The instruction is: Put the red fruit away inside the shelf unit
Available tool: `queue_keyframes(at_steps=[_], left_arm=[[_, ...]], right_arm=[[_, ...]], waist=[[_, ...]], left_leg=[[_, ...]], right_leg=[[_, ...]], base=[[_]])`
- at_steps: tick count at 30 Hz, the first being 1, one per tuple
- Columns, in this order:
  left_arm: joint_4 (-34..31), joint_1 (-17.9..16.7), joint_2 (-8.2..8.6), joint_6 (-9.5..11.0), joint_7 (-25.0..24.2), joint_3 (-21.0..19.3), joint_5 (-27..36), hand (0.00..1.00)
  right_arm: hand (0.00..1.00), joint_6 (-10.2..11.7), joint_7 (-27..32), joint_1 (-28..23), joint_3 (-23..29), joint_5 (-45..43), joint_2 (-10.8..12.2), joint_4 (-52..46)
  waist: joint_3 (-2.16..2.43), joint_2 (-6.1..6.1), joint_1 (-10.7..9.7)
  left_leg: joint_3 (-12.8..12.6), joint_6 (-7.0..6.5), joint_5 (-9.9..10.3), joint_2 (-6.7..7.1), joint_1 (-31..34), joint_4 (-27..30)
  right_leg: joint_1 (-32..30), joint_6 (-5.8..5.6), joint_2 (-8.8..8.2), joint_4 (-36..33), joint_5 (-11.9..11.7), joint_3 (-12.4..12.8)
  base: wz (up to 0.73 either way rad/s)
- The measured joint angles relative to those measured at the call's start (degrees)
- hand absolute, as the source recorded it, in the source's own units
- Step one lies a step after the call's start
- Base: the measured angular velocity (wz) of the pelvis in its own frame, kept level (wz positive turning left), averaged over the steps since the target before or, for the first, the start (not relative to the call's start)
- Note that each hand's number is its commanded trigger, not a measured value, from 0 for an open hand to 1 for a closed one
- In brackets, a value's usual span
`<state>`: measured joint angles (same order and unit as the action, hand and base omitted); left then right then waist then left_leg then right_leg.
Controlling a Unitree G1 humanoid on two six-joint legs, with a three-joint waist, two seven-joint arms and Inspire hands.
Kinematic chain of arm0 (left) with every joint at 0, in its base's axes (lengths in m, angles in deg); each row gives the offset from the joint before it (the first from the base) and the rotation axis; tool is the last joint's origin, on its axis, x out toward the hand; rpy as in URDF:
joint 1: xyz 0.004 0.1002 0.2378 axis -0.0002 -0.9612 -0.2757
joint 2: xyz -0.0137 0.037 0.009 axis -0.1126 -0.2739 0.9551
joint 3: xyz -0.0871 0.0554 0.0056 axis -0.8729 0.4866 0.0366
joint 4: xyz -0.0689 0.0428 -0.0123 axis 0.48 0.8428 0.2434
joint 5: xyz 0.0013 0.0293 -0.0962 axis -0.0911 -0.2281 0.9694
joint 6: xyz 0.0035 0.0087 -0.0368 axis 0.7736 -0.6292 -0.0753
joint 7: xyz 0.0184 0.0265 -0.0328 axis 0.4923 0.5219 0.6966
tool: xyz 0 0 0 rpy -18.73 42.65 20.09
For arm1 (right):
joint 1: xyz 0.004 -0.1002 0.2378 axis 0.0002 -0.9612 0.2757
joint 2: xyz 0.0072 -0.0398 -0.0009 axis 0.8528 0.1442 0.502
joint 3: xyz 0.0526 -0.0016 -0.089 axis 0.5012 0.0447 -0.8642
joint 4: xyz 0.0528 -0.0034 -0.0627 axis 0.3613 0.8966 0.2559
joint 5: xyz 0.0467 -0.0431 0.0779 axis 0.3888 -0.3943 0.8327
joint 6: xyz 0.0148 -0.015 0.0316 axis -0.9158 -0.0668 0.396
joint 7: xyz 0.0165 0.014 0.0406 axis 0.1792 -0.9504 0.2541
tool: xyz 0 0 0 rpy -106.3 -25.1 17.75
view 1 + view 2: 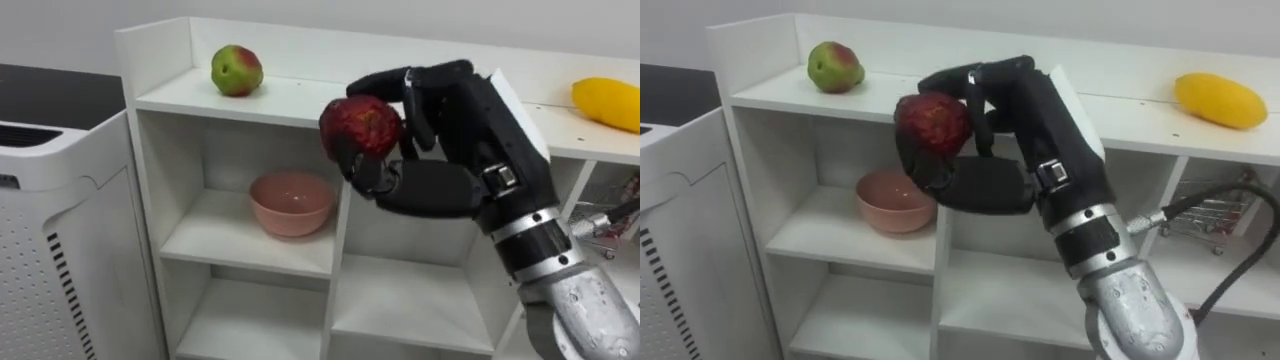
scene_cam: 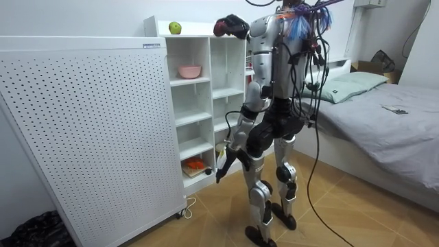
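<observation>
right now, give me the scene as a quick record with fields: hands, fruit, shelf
right hand: shut on dark red fruit, raised before the top of the white shelf unit
left hand: hangs by the thigh
shelf top, left: green-and-red apple
shelf top, right: yellow mango
top left compartment: pink bowl, upright

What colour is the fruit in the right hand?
Dark red. The fruit held in the right hand shows best in the right eye view.
</observation>
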<state>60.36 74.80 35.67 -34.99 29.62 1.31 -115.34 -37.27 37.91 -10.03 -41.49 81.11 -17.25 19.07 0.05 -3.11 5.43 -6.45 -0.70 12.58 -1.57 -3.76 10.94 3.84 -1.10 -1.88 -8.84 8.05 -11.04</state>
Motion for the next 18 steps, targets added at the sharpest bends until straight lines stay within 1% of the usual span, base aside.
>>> queue_keyframes(at_steps=[2,4,5,6,8,9,11,12,13,14,15,16,17,18], left_arm=[[0.7,0.0,-0.17,0.0,0.0,1.2,0.0,0.00],[1.5,0.4,-0.44,0.1,0.1,2.1,0.3,0.00],[2.0,1.1,-0.77,0.0,0.2,3.8,1.5,0.00],[2.3,1.5,-0.80,0.0,0.2,4.2,2.1,0.00],[4.0,3.2,-0.73,0.2,0.7,5.5,4.5,0.00],[4.1,3.5,-0.72,0.2,0.7,5.6,5.0,0.00],[4.7,3.8,-0.57,0.4,1.8,6.1,7.0,0.00],[4.8,3.9,-0.57,0.4,2.0,6.2,7.6,0.00],[4.7,4.3,-0.51,0.5,2.6,6.4,8.4,0.00],[5.0,4.7,-0.48,0.5,2.9,6.3,9.3,0.00],[5.1,4.9,-0.48,0.5,3.1,6.2,9.4,0.00],[5.3,5.3,-0.45,0.4,3.3,6.2,10.3,0.00],[5.3,5.4,-0.20,0.2,3.4,6.1,10.3,0.00],[5.3,5.4,0.00,-0.1,3.5,6.1,10.3,0.00]], right_arm=[[1.00,0.2,0.0,-3.7,-1.3,0.2,1.6,1.1],[1.00,0.6,-0.2,-5.0,-3.1,2.3,2.6,5.1],[1.00,0.4,-0.4,-5.4,-3.9,4.1,3.4,8.5],[1.00,0.3,-0.5,-5.4,-4.3,5.2,3.8,10.3],[1.00,0.0,-0.8,-5.4,-5.0,12.1,5.5,17.2],[1.00,0.0,-0.8,-5.4,-5.2,14.3,6.0,18.9],[1.00,0.1,-0.8,-5.4,-5.3,21.4,7.4,26.4],[1.00,0.1,-0.8,-5.4,-5.3,22.5,7.8,28.3],[1.00,0.0,-0.9,-5.3,-5.3,25.5,8.0,31.6],[1.00,0.1,-1.5,-5.1,-5.2,29.0,8.1,35.5],[1.00,-0.1,-1.5,-5.0,-5.1,30.7,8.1,37.1],[1.00,-0.1,-1.4,-4.8,-4.9,34.3,8.4,40.2],[1.00,-0.2,-1.4,-4.8,-4.8,38.6,8.5,42.4],[1.00,-0.2,-1.4,-4.7,-4.7,40.7,8.6,43.5]], waist=[[-0.07,0.12,0.0],[-0.17,0.25,-0.4],[-0.21,0.39,-0.4],[-0.24,0.49,-0.4],[-0.69,1.23,-0.1],[-0.72,1.32,-0.1],[-1.27,2.41,-0.1],[-1.24,2.69,-0.1],[-1.38,3.18,-0.2],[-1.40,3.48,-0.1],[-1.42,3.57,-0.1],[-1.43,3.66,-0.1],[-1.53,3.85,-0.1],[-1.60,4.04,0.0]], left_leg=[[0.0,0.00,0.0,-0.02,0.5,0.0],[0.4,-0.01,0.0,-0.07,1.6,0.6],[0.5,-0.01,0.0,-0.10,2.7,0.9],[0.4,-0.01,0.0,-0.09,3.4,1.0],[0.4,-0.10,-0.1,-0.12,6.0,2.9],[0.5,-0.21,-0.1,-0.13,6.4,3.0],[0.5,-0.61,-0.4,-0.01,8.6,3.9],[0.5,-0.70,-0.4,0.09,9.4,4.2],[0.4,-0.86,-0.5,0.22,11.3,5.2],[0.4,-1.02,-0.6,0.34,13.4,6.1],[0.4,-1.09,-0.7,0.40,14.4,6.6],[0.3,-1.41,-0.9,0.54,16.2,7.2],[0.2,-1.48,-0.9,0.62,17.8,8.0],[0.1,-1.52,-0.9,0.64,18.6,8.3]], right_leg=[[-0.6,0.00,-0.02,-0.2,0.0,-0.2],[-1.3,0.03,-0.07,-0.3,0.0,-0.4],[-2.4,0.05,-0.16,-0.9,0.0,-0.7],[-3.1,0.08,-0.18,-1.2,0.0,-0.7],[-5.8,0.11,-0.44,-2.6,-0.1,-0.6],[-6.5,0.12,-0.56,-3.2,-0.1,-0.6],[-9.3,0.26,-1.25,-5.1,0.2,-0.7],[-10.1,0.25,-1.42,-5.6,0.2,-0.7],[-12.3,0.26,-1.83,-7.0,0.3,-0.8],[-14.4,0.27,-2.16,-8.2,0.3,-0.9],[-15.4,0.28,-2.31,-8.8,0.3,-0.9],[-17.5,0.31,-2.65,-10.0,0.4,-0.8],[-19.1,0.44,-2.96,-11.1,0.5,-0.7],[-19.9,0.50,-3.05,-11.6,0.5,-0.7]], base=[[-0.02],[0.03],[0.08],[0.00],[0.00],[0.00],[0.00],[0.00],[0.00],[0.00],[0.03],[0.00],[0.00],[-0.04]])
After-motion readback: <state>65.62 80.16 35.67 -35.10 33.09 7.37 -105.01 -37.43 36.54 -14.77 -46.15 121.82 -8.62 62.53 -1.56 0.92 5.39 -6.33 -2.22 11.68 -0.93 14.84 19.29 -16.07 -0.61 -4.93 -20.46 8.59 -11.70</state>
